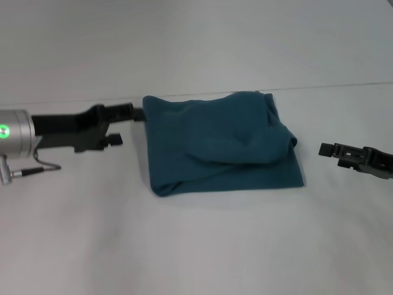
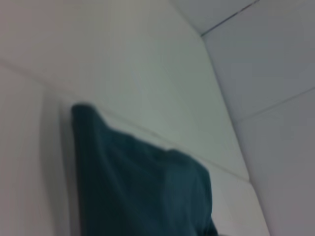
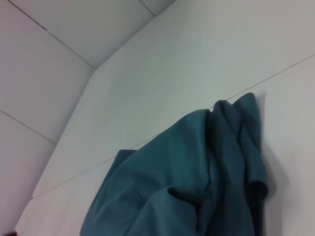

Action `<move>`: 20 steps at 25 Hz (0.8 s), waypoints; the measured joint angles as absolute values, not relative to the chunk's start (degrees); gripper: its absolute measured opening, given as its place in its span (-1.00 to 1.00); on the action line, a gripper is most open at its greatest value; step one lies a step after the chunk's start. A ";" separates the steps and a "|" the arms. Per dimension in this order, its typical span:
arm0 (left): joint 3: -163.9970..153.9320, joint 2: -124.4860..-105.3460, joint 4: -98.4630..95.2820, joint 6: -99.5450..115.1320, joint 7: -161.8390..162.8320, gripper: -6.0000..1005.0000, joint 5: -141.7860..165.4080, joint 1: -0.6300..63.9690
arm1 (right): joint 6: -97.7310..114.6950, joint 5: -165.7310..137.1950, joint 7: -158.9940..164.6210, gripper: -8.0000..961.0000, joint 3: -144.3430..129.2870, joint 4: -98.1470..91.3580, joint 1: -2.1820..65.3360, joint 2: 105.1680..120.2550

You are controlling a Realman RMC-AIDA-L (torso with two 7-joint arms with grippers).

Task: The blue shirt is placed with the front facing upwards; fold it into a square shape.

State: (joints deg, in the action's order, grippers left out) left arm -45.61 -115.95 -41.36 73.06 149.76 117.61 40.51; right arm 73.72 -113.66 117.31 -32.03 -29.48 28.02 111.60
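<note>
Blue shirt (image 1: 221, 144) folded into a rough squarish bundle at mid-table (image 1: 196, 246), slightly wider than deep, long axis left-right. Dark teal, plain side up, puffy and rumpled toward the right edge. Left gripper (image 1: 136, 113) touching far-left corner, open and empty. Right gripper (image 1: 324, 149) just beside right edge, apart, likewise open and empty.
</note>
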 joint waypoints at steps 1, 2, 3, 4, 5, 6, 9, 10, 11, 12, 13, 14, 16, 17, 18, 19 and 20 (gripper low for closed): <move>-45.53 -115.63 -39.49 73.15 149.22 0.85 117.58 40.72 | 73.82 -113.67 117.31 0.98 -32.15 -29.48 28.06 111.66; -45.52 -115.57 -38.48 72.80 148.83 0.85 117.59 40.86 | 73.86 -113.67 117.30 0.98 -32.36 -29.48 28.08 111.68; -45.59 -115.59 -37.51 72.34 148.50 0.85 117.65 40.99 | 73.89 -113.69 117.30 0.98 -32.65 -29.47 28.11 111.71; -45.86 -115.98 -36.82 70.95 148.08 0.85 117.81 41.16 | 73.88 -113.70 117.29 0.98 -32.98 -29.45 28.14 111.72; -46.22 -116.39 -36.31 69.51 147.82 0.85 117.98 41.28 | 73.88 -113.71 117.23 0.98 -33.29 -29.42 28.17 111.74; -46.77 -116.94 -35.95 67.99 147.65 0.85 118.07 41.35 | 73.88 -113.71 117.16 0.98 -33.52 -29.38 28.20 111.76; -48.99 -118.57 -35.57 63.25 146.17 0.85 118.18 41.63 | 73.80 -113.73 116.94 0.98 -34.16 -29.20 28.23 111.79; -49.78 -119.16 -35.55 61.60 145.20 0.85 118.20 41.79 | 73.78 -113.73 116.90 0.98 -34.34 -29.18 28.23 111.79; -50.36 -119.52 -35.54 60.42 144.36 0.85 118.21 41.92 | 73.79 -113.73 116.87 0.98 -34.55 -29.17 28.19 111.80; -51.45 -120.22 -35.52 58.35 142.78 0.85 118.24 42.23 | 73.85 -113.74 116.86 0.98 -34.67 -29.17 28.13 111.80; -52.03 -120.56 -35.51 57.15 141.81 0.85 118.28 42.41 | 73.89 -113.73 116.85 0.98 -34.71 -29.16 28.05 111.80; -52.89 -121.05 -35.51 55.70 140.41 0.85 118.36 42.67 | 73.90 -113.73 116.83 0.98 -34.73 -29.16 27.99 111.82; -53.91 -121.68 -35.50 53.33 138.46 0.85 118.51 43.01 | 73.89 -113.73 116.78 0.98 -34.73 -29.12 27.85 111.87; -54.43 -121.98 -35.47 52.23 137.94 0.85 118.56 43.10 | 73.87 -113.73 116.74 0.98 -34.73 -29.09 27.78 111.90; -54.95 -122.21 -35.35 51.21 137.65 0.85 118.59 43.22 | 73.78 -113.73 116.71 0.98 -34.73 -29.05 27.72 111.93; -55.45 -122.38 -35.12 50.42 137.55 0.85 118.61 43.34 | 73.68 -113.73 116.68 0.98 -34.74 -29.03 27.68 111.95; -56.00 -122.47 -34.52 49.49 137.53 0.85 118.63 43.67 | 73.57 -113.73 116.66 0.98 -34.73 -29.03 27.65 111.97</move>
State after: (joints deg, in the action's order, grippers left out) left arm -56.00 -122.47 -34.52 49.49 137.53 118.63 43.67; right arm 73.57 -113.73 116.66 -34.73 -29.03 27.65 111.97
